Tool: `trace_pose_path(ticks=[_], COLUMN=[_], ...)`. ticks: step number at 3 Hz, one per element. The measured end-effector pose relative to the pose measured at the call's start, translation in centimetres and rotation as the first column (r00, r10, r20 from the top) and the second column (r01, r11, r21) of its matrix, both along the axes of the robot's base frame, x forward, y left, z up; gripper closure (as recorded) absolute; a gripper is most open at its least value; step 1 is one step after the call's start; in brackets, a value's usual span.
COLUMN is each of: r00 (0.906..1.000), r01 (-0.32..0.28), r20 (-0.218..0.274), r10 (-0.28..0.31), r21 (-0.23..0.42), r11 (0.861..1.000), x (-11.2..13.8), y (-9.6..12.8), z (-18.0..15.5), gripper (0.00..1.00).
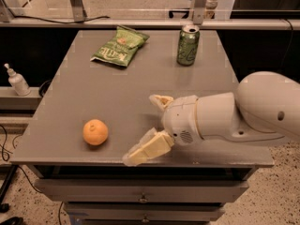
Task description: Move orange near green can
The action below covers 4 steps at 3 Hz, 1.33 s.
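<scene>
1. One orange sits near the front left of the table; nothing touches it.
2. One can stands upright at the back right, well apart from the orange; one chip bag lies to its left.
3. One gripper hovers just right of the orange; jaws wide apart, empty.

One orange, one green can, one chip bag, one bottle, one gripper over the table.

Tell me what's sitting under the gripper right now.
Only bare grey table shows beneath the open gripper, which hangs near the front edge. The orange lies apart, further left in view. The arm hides the table behind it.
</scene>
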<state>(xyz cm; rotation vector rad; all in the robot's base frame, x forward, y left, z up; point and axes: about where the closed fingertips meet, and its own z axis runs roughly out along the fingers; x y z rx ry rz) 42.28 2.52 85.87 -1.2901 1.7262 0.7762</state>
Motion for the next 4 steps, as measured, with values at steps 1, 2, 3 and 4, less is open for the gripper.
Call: trace_pose_path(ticks=[1,2,3,4], r00=[0.9995,0.9984,0.9975,0.9974], r01=[-0.031,-0.057,-0.07,-0.072], r20=[0.004,0.008,0.009,0.02], r10=[0.031,0.056,0.07,0.07], r21=[0.047,0.083,0.109,0.123], r11=[0.998,0.995,0.992,0.99], x=[0.2,0.4,0.4,0.3], y=[3.5,6.3,8.5,9.5], z=[-1.1,-1.6,-2.1,-2.8], gripper=[0.0,0.0,0.0,0.19])
